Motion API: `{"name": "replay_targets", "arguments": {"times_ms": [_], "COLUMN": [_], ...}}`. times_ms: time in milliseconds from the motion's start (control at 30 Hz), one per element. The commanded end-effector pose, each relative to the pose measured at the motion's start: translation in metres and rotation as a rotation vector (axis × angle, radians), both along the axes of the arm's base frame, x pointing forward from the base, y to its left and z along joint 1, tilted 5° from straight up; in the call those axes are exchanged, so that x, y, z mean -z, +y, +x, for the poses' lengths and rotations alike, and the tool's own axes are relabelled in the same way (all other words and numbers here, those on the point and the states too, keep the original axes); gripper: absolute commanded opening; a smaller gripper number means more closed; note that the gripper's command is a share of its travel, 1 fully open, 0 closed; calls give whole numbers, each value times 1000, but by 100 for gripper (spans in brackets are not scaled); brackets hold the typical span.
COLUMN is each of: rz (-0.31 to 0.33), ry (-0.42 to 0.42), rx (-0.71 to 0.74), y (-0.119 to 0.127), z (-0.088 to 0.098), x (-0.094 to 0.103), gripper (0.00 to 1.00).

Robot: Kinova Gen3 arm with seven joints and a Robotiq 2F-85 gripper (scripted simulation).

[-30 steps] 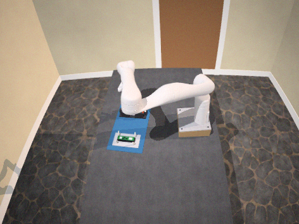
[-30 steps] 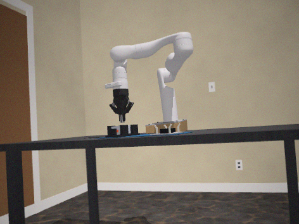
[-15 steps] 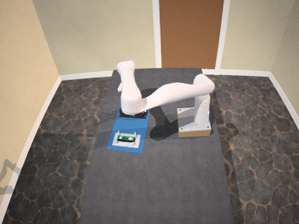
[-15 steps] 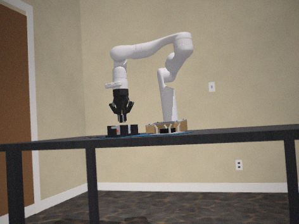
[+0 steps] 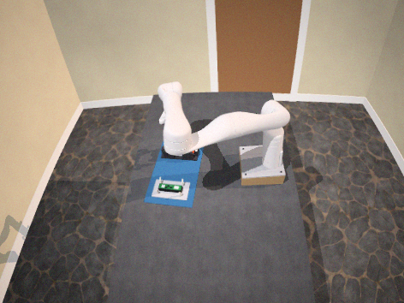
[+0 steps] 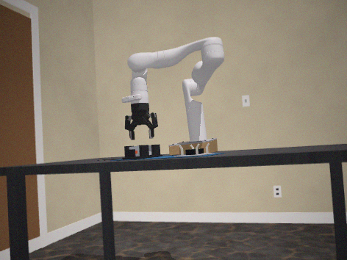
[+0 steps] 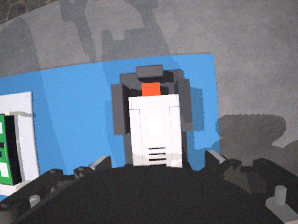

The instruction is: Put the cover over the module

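Note:
The white cover point(image 7: 154, 129) with an orange tab sits in its dark holder point(image 7: 152, 106) on the blue mat. In the exterior view the holder point(image 6: 142, 150) stands on the table top. My gripper point(image 6: 140, 136) hangs open a little above the holder, with nothing between the fingers. The green module point(image 5: 169, 187) lies on the white base plate point(image 5: 171, 189) at the mat's near end; it shows at the left edge of the wrist view point(image 7: 8, 148). In the top view my arm hides part of the holder.
The blue mat point(image 5: 174, 177) lies on the grey table top. My arm's tan mounting block point(image 5: 262, 171) stands to the right of the mat. Four thin posts stand at the base plate's ends.

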State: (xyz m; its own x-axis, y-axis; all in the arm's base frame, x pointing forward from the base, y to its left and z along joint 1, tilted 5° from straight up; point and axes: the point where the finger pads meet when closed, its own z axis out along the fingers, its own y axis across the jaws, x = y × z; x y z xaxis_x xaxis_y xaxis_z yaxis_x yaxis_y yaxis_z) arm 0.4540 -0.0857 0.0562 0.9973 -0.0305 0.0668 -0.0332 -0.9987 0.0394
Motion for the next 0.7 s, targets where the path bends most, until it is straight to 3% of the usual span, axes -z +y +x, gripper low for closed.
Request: {"name": "replay_targets", "arguments": {"times_ms": [0,467,667], "rz": [0,0,2], "ry": [-2,-2,-5], "rx": [0,0,0], "y": [0,0,1], "z": [0,0,4], "x": [-1,-1,29], "gripper": [100,100,100]}}
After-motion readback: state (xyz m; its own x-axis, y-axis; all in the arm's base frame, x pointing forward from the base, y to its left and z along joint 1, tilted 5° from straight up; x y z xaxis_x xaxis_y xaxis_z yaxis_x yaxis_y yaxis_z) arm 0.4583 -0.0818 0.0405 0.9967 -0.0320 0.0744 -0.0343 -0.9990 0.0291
